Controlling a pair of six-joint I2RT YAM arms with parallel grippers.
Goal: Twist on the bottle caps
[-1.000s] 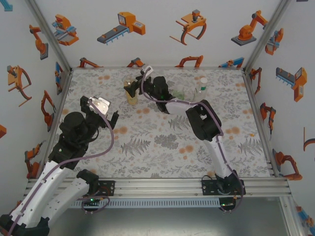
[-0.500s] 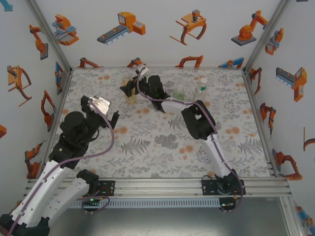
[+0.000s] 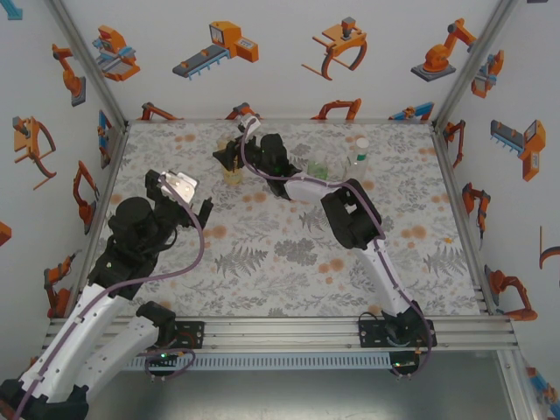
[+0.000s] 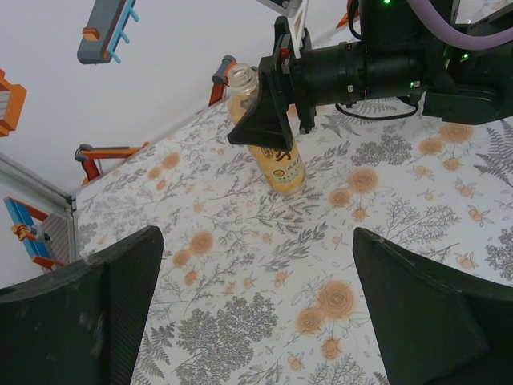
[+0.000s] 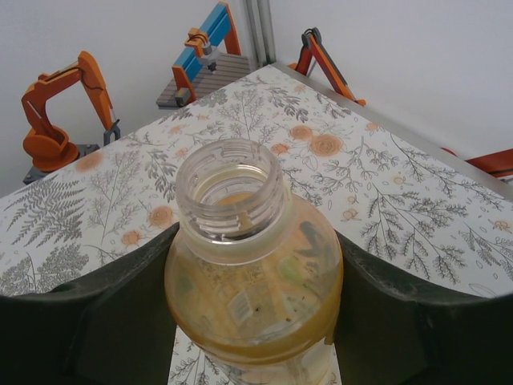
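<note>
The tall amber-yellow bottle [image 3: 232, 176] stands upright at the back left of the table, its threaded neck [image 5: 231, 192] uncapped. My right gripper [image 3: 230, 159] is shut on this bottle [image 5: 250, 277], both black fingers [image 5: 104, 329] pressed against its shoulder. The left wrist view has the same grip [image 4: 264, 112] on the bottle [image 4: 278, 166]. My left gripper [image 3: 178, 196] hovers open over bare cloth nearer the front left, its fingers [image 4: 112, 305] wide apart and nothing between them. A squat green-tinted bottle [image 3: 319, 164] and a clear bottle [image 3: 359, 154] with a white cap [image 3: 361, 143] on top stand at the back right.
The floral cloth [image 3: 289, 254] covers the table, white walls with robot stickers close it on three sides, and a metal rail [image 3: 289, 331] runs along the near edge. The right arm [image 3: 350, 214] stretches diagonally across the middle.
My right gripper slid left around the amber bottle and closed its jaws on the shoulder. The left arm barely moved.
</note>
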